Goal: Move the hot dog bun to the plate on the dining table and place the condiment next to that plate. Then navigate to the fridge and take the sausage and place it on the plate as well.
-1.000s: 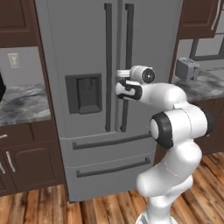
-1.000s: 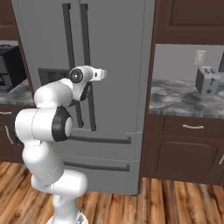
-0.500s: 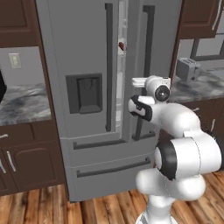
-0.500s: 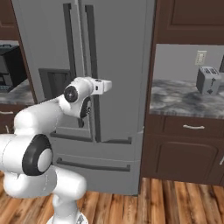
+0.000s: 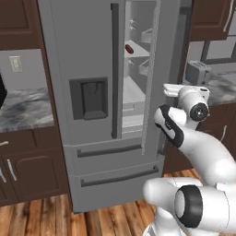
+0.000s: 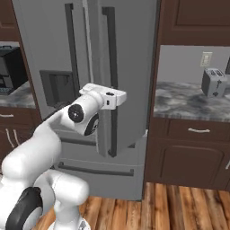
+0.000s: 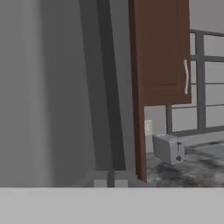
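The gripper [image 7: 111, 178] is closed, its two tips a little apart at the bottom of the hand view, with a dark strip, in line with the door handle, between them. What it touches, if anything, cannot be told. In the right base view the hand [image 6: 102, 98] sits just in front of the right door [image 6: 121, 67] of the fridge [image 6: 49, 54], level with the lower half of that door's long handle [image 6: 110, 81]. In the left base view the hand [image 5: 184, 92] lies at the outer edge of that door, which stands swung open toward the arm.

Through the gap between the two doors the left base view shows the lit white inside of the fridge, with shelves and bins. The sausage [image 5: 129, 48] lies on an upper shelf, small and dark red, near the left side of the opening and well above the hand. The left door [image 5: 78, 69] is shut, with the dispenser [image 5: 89, 98] in it and its own handle [image 5: 115, 69] beside the gap. Two drawers [image 5: 115, 161] run across the bottom of the fridge.

Past the fridge on the right, a toaster [image 5: 197, 73] stands on a marbled counter [image 6: 188, 101] under dark brown cabinets [image 7: 159, 52]; the hand view looks along the door edge toward it, with a window [image 7: 203, 83] behind. A wall outlet [image 6: 206, 59] sits above that counter. The floor [image 6: 179, 206] is wood plank.
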You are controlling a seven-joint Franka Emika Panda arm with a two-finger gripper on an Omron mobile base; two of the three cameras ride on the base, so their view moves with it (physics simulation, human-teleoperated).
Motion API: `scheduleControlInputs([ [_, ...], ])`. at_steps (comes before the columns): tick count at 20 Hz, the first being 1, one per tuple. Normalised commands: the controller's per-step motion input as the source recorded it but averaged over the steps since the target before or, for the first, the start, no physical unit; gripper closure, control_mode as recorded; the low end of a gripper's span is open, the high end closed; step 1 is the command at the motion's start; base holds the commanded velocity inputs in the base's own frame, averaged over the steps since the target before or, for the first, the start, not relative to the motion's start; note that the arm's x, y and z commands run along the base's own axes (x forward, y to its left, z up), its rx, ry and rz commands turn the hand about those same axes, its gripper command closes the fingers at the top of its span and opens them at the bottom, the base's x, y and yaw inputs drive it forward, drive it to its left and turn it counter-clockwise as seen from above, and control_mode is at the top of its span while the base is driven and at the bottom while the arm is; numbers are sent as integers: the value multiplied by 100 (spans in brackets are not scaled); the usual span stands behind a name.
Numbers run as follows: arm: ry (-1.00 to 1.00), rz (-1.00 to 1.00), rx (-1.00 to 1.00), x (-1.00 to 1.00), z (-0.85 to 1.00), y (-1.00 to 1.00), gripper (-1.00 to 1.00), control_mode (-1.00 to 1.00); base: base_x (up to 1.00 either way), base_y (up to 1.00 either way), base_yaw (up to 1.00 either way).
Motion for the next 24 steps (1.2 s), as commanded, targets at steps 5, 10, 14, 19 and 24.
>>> scheduleControlInputs([
  [5, -13, 0, 0, -100, 54, -54, -100, -100, 0, 0, 0],
  [10, -11, 2, 1, -100, 39, 41, -100, -100, 0, 0, 0],
  [14, 2, 1, 0, -100, 45, 100, -100, -100, 0, 0, 0],
  [19, 11, 2, -2, -36, 54, 100, -100, -100, 0, 0, 0],
  [24, 20, 0, -6, 58, 23, 100, -100, -100, 0, 0, 0],
])
